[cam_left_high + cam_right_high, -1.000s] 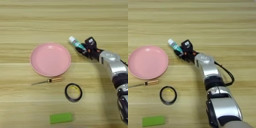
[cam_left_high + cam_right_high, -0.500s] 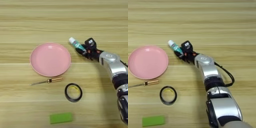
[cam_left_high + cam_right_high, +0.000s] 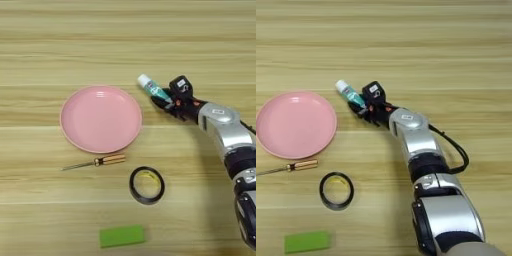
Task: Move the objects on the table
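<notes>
Fingers (image 3: 162, 100) seemingly clamp the tilted glue stick (image 3: 152, 88), silver forearm (image 3: 224, 128) stretched low over the table (image 3: 75, 40).

Pink plate (image 3: 80, 135), green block (image 3: 121, 235), black tape ring (image 3: 147, 185).

Table (image 3: 60, 45): broad light-brown wooden top, plank-like grain running side to side, filling the view.

Lying on it:
- Pink plate (image 3: 101, 118), round and shallow, left of centre.
- Screwdriver (image 3: 95, 162), amber handle, thin shaft pointing toward the left edge; just beside the plate's near rim.
- Black tape ring (image 3: 147, 185), yellowish inner core, flat on the wood, right of the screwdriver and nearer the near edge.
- Green block (image 3: 122, 236), flat and rectangular, close to the near edge.
- Glue-stick tube (image 3: 152, 88), white with teal label, right of the plate; whether it rests on the wood cannot be told.
</notes>
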